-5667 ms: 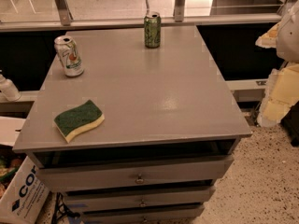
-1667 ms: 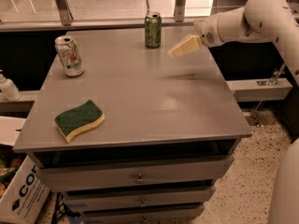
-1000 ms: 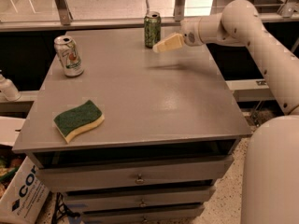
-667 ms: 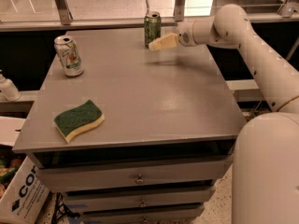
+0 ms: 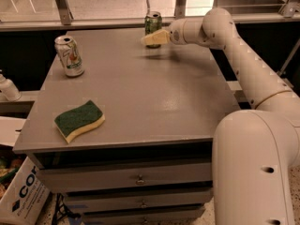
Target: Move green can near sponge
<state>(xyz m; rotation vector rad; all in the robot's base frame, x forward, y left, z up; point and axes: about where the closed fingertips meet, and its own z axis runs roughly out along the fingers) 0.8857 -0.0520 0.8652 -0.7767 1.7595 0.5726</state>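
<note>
We read this as the reach step, with nothing carried yet. The gripper (image 5: pixel 148 39) sits in the upper middle of the frame, over the far edge of the table (image 5: pixel 154 97), in front of the green can (image 5: pixel 153 20) and overlapping its lower half from this view. Whether it touches the can we cannot tell, but it is open. The can stands upright at the top centre. The sponge (image 5: pixel 79 121) lies flat in the lower left, near the table's front edge and well apart from the can. 1 other can, the white can (image 5: pixel 69 55), stands upright at the upper left. In our judgement the next move calls for a secure hold around the can's body. After that comes a diagonal carry toward the lower left, setting the can down upright just beside the sponge — not on it — and keeping clear of the white can.
</note>
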